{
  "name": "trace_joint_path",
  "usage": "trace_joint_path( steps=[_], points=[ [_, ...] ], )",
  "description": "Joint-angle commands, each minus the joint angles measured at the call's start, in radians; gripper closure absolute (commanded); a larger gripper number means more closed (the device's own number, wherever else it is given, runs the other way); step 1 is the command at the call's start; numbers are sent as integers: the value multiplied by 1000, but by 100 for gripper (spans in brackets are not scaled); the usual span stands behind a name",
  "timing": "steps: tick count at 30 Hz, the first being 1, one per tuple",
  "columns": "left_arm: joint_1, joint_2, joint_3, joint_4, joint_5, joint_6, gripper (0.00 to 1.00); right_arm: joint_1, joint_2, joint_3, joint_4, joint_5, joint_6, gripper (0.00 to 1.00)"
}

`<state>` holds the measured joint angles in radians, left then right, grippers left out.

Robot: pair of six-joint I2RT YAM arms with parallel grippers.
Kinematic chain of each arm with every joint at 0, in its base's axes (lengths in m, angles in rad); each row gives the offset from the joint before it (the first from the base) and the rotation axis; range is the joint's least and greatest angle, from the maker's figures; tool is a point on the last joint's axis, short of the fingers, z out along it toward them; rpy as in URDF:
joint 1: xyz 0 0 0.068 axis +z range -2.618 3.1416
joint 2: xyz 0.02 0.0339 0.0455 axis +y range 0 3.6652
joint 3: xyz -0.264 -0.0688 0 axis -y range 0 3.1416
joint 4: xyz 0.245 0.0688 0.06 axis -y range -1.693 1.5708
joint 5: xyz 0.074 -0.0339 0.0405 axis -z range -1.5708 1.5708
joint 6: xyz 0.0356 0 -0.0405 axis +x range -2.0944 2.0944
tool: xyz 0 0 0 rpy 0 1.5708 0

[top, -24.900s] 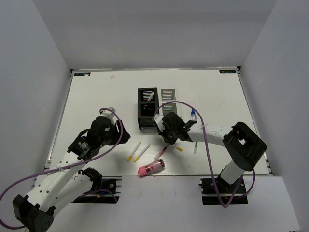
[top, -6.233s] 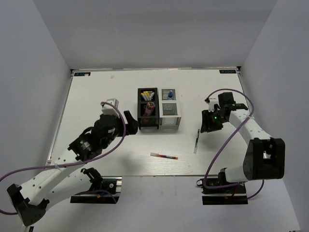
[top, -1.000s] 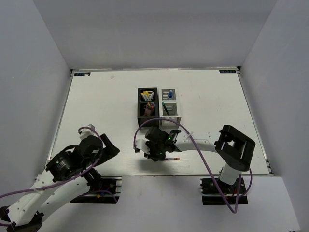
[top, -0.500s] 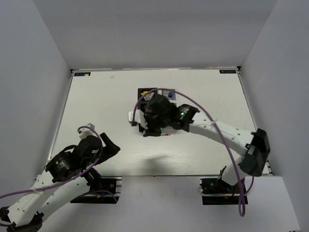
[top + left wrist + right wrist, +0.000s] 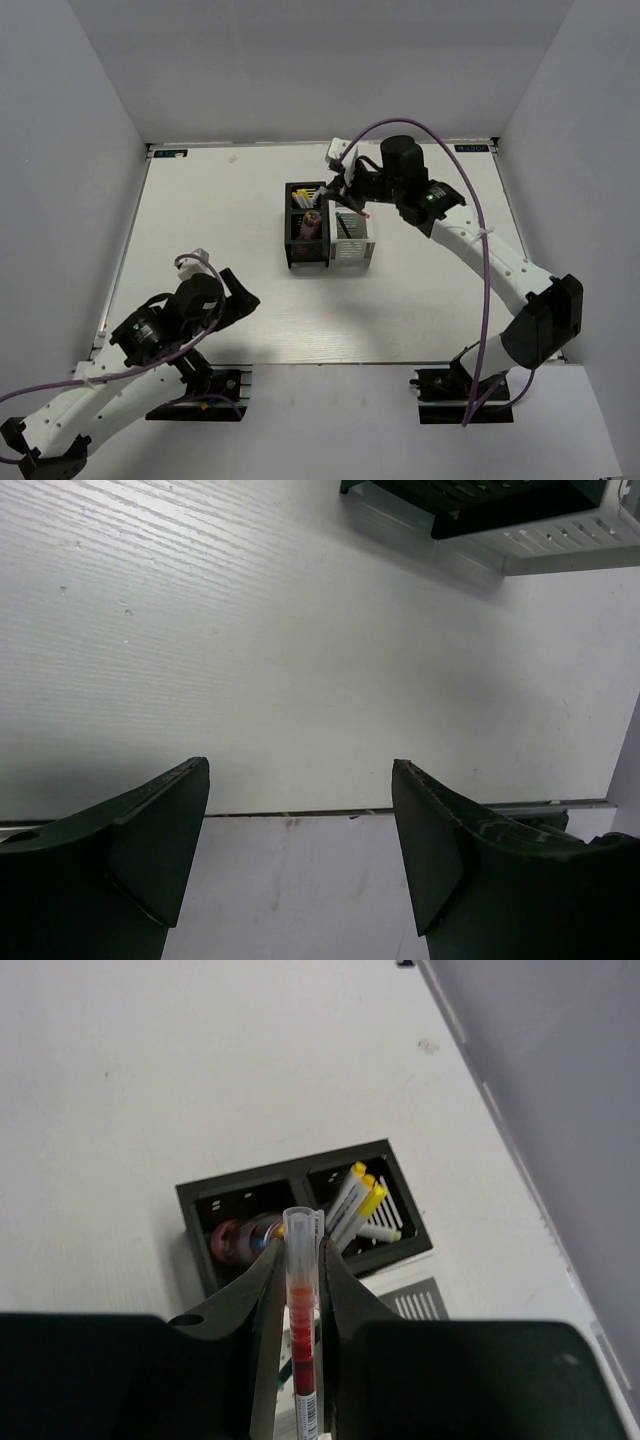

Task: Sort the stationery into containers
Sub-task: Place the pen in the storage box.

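The white bench (image 5: 200, 230) spreads under everything, and both arms reach over it from the near edge. The left arm sits low near that edge. The left fingers (image 5: 150, 830) are spread wide with nothing between them, only bare bench below and in front. Well beyond their tips, off to one side, the corner of the two joined boxes just shows. The right arm stretches far out. The right fingers (image 5: 255, 1300) hang above the boxes, pinched tight on a red pen (image 5: 303, 1330). The black box (image 5: 306, 245) lies below and just past those fingertips. The white box (image 5: 352, 248) touches it on one side and sits almost straight beneath the fingers, so only a slotted corner of it peeks out in the wrist view. A pink cylinder (image 5: 235, 1240) lies in the compartment of the black box that is nearer the fingers. In the further compartment, white sticks with yellow tips (image 5: 355, 1198) lean together. The pen runs along the line of the right fingers, its red body clamped between them. Its clear end pokes out past the fingertips, above the black box and touching neither box.
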<state>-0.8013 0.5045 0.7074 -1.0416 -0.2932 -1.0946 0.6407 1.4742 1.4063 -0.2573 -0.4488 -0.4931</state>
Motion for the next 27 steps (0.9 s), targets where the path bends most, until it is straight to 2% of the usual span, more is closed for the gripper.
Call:
trace_joint_path(
  steps=[1,8,13,20,23,27],
  points=[
    [4,37,-5,51,11,39,17,-41,34,-29,222,-155,88,100],
    [4,37,-5,83,11,39,17,-81,129,-18,306,-310,202,100],
    [4,37,-14,83,20,39,17,-111,117,-174,392,-360,212,100],
    [4,46,-14,83,20,39,17,-171,124,-245,444,-451,225,100],
    [4,57,-14,83,20,48,15,-185,117,-265,464,-464,241,88],
    [4,66,-14,101,20,48,15,-202,117,-280,467,-488,238,51]
  ],
)
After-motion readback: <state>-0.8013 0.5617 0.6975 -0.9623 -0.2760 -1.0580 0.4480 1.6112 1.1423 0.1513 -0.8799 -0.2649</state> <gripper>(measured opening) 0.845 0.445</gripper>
